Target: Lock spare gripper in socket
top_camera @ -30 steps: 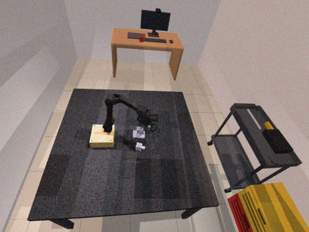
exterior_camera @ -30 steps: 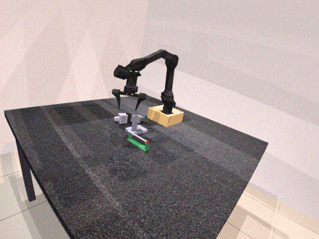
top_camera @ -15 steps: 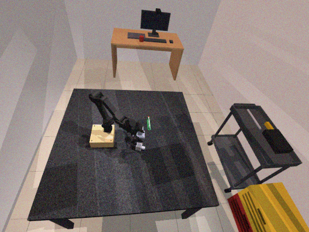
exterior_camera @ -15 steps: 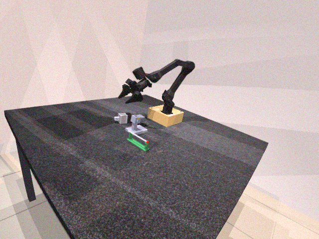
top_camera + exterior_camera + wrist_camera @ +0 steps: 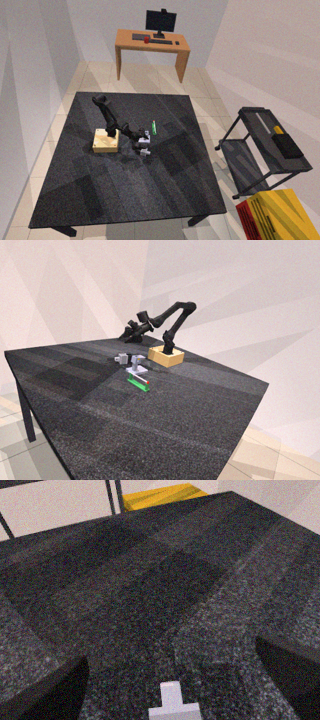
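My gripper is open and empty, tilted, above the table and near the spare gripper in plan. The spare gripper lies on the table, a light grey block with a spigot and dark fingers. The spigot points away from my wrist camera, between my open fingers in that view. The mount stands beside it, its raised socket showing no pin through it. The white pin with a red head lies along the green rack.
The arm's wooden base block stands on the dark table, close to the mount. Beyond the table are a desk, a cart and a yellow box.
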`<control>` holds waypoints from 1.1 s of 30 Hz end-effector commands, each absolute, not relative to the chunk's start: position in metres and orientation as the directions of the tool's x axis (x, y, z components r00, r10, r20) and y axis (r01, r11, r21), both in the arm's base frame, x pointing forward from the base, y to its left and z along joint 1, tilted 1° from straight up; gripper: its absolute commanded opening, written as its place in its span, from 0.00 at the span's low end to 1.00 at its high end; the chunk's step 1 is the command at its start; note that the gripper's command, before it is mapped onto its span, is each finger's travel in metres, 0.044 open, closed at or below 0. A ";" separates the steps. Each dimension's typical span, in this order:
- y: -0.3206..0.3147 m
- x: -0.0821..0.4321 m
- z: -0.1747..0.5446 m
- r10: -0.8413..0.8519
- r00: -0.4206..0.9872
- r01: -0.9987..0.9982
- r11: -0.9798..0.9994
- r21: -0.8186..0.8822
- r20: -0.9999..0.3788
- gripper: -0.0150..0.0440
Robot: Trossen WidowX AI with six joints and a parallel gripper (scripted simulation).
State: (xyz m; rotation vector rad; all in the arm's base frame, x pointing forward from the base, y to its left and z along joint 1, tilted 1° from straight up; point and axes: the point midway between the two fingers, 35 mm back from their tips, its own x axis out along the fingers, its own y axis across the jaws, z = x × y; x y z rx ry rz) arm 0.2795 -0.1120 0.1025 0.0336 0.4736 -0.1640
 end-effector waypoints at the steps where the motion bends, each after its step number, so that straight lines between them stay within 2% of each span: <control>1: -0.113 0.279 0.087 -0.150 0.870 0.171 0.985 0.001 -0.470 1.00; 33: -0.114 0.280 0.017 -0.150 0.869 0.171 0.985 0.002 -0.472 1.00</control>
